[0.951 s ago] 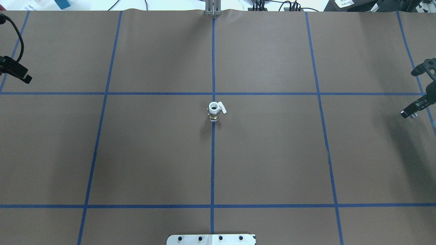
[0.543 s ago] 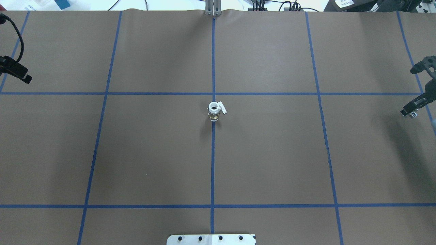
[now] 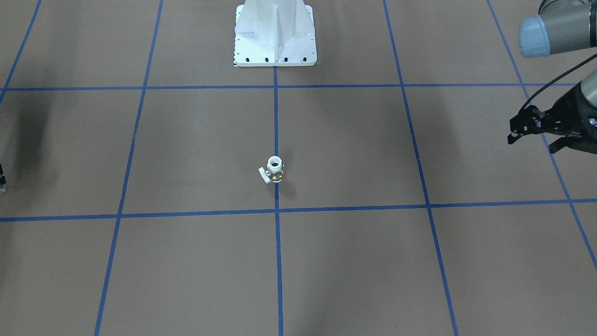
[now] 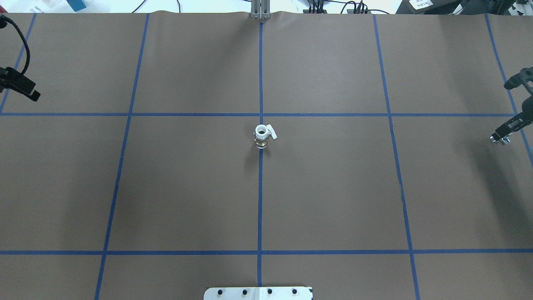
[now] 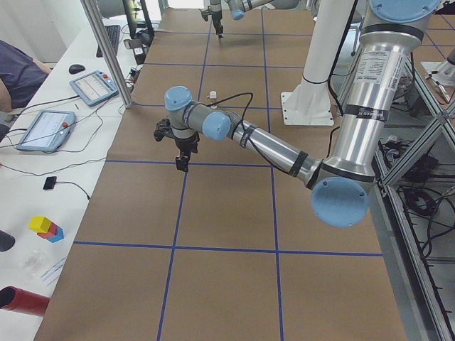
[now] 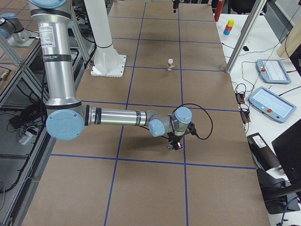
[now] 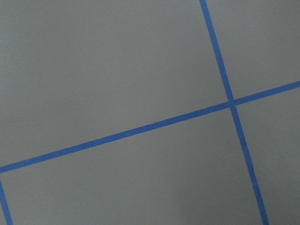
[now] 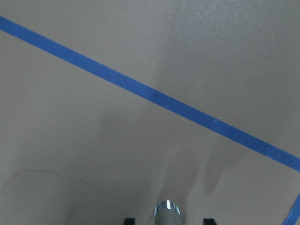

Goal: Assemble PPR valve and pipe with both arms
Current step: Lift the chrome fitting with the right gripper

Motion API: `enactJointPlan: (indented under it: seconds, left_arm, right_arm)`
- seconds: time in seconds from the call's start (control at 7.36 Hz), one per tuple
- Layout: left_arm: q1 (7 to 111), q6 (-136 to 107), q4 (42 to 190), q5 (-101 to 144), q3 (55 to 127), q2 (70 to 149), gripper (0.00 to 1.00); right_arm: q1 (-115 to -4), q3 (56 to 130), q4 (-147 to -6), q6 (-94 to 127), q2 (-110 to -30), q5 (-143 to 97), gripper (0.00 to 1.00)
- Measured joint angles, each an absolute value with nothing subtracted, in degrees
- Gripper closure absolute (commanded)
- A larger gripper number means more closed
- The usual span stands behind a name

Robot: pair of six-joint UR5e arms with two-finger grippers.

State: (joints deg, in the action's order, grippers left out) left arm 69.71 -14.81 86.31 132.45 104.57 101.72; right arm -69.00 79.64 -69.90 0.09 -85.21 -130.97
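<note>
The PPR valve (image 4: 261, 136) stands upright at the table's centre on the blue middle line, white open end up, brass middle, pale handle to one side; it also shows in the front view (image 3: 275, 171). My right gripper (image 4: 501, 136) hovers at the table's far right edge, closing on the pipe (image 4: 505, 141), a small silver piece; the right wrist view shows the pipe (image 8: 166, 212) between the fingertips (image 8: 129, 220), above bare table. My left gripper (image 3: 531, 143) hangs over the far left edge, open and empty; it also shows in the overhead view (image 4: 32, 94). Both are far from the valve.
The robot's white base (image 3: 275, 32) stands at the near middle edge. A metal post (image 4: 260, 10) rises at the far edge. Tablets (image 5: 92, 87), coloured blocks (image 5: 46, 227) and a red cylinder (image 5: 21, 302) lie on the white bench beyond the table. Blue tape lines grid the brown surface.
My right gripper has drifted slightly outward and away while the pipe has stayed in place. The left gripper and the valve have hardly moved.
</note>
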Motion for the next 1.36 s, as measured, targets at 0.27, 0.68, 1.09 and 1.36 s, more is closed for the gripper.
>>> enactJointPlan:
  seconds: [0.27,0.68,1.09,1.36]
  left_arm:
    - [69.7,-15.11,86.31,132.45,104.53,101.83,0.0]
    - [69.7,-15.2,86.31,132.45,104.67,101.86,0.0]
    - [69.7,-15.21,86.31,132.45,104.67,101.86,0.0]
    - [69.7,-15.09,86.31,132.45,104.62,101.69,0.0]
  right_arm:
    - [-69.06,79.75,-69.88,0.09,-85.51,-130.99,0.48]
    - [-69.12,79.86,-69.87,0.11,-85.81,-131.04,1.0]
    - [-71.03,81.83,-70.93,0.14,-85.77,-131.71,1.0]
    - [-73.86,89.42,-83.42,0.17,-83.18,-132.47,1.0]
